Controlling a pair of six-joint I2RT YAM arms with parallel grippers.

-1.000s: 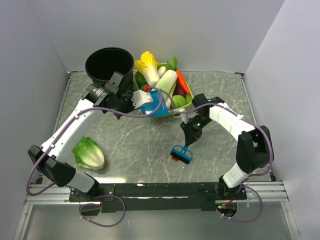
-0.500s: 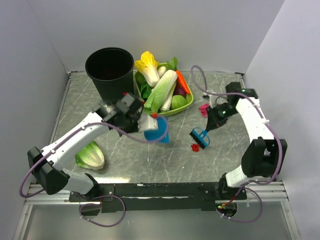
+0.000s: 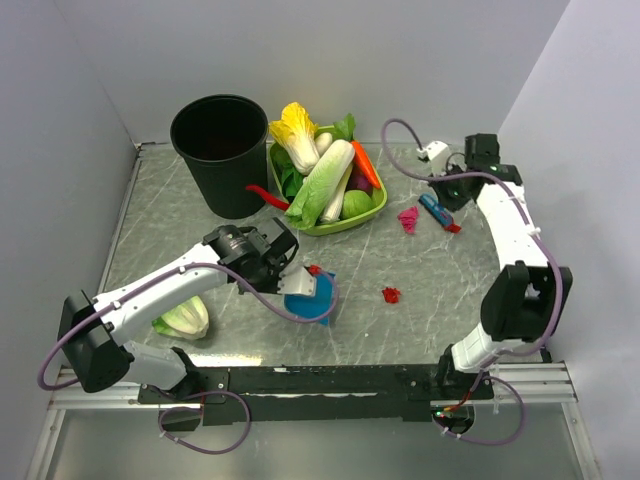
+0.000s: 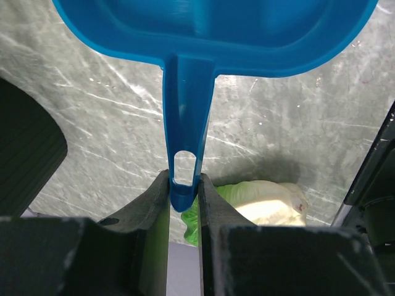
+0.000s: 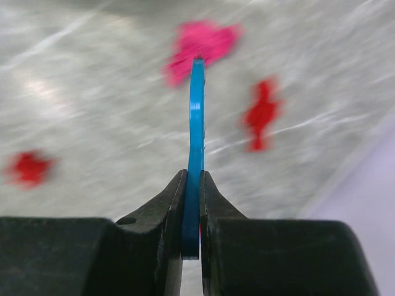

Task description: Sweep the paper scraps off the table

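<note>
On the grey-green table lie paper scraps: a magenta wad, a red bit near the middle, and another red bit at the back right. A further red bit sits at the rim of the blue dustpan. My left gripper is shut on the dustpan's handle, the pan held above the table at front centre. Over at the back right my right gripper is shut on a small blue brush, seen edge-on beside the magenta wad and a red bit.
A black bin stands at the back left. Beside it is a green basket of vegetables, with a red chili next to it. A lettuce head lies front left, under my left arm. White walls close in three sides.
My left arm has carried the dustpan from beside the bin down to front centre. The right arm has swung the brush from front centre to the back right, near the magenta wad.
</note>
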